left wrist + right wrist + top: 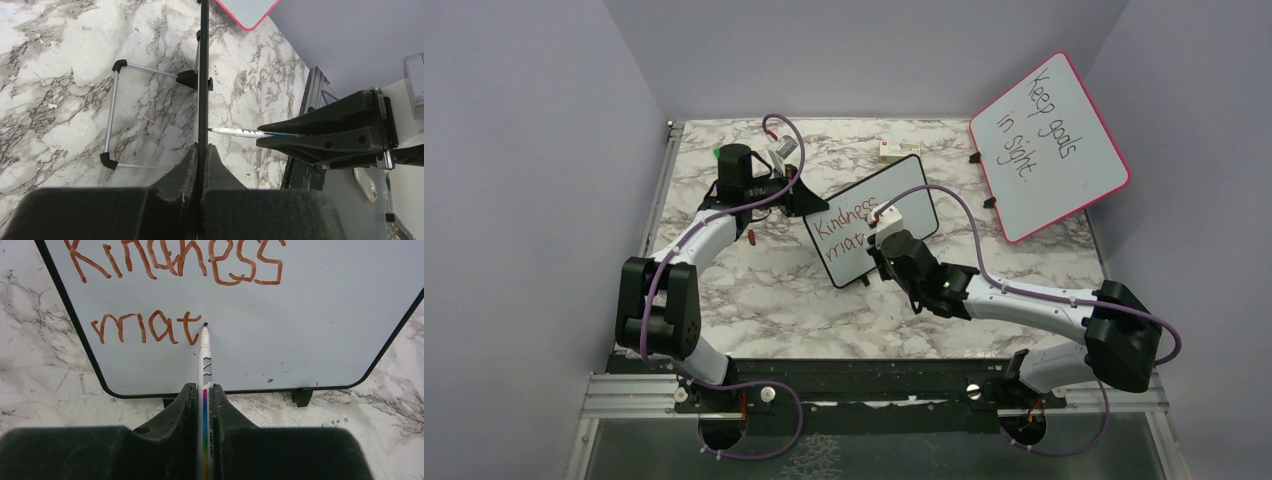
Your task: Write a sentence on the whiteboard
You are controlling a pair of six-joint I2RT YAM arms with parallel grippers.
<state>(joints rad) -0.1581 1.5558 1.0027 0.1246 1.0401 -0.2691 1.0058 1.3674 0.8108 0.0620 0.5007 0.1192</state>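
From the top view we look down from high above the near edge over the whole marble table (754, 300). Our left wrist camera sights close along the edge of the whiteboard (202, 75); the right wrist one faces its written side, very near. Both wrist views share the marker (205, 370).

Whiteboards: two, a black-framed whiteboard (906, 188) at centre frame and a pink-framed board (1049, 145) at upper right
Arms: two, left arm (692, 240) and right arm (1024, 298)
Grippers: two, left gripper (201, 150) and right gripper (204, 392)
Markers: one marker (205, 360)
Lines of red-brown writing (187, 327): two, "Kindness" and "mat"
Words on the pink-framed board: four
Small box (892, 151): one, upper centre
Wire stand (111, 117): one
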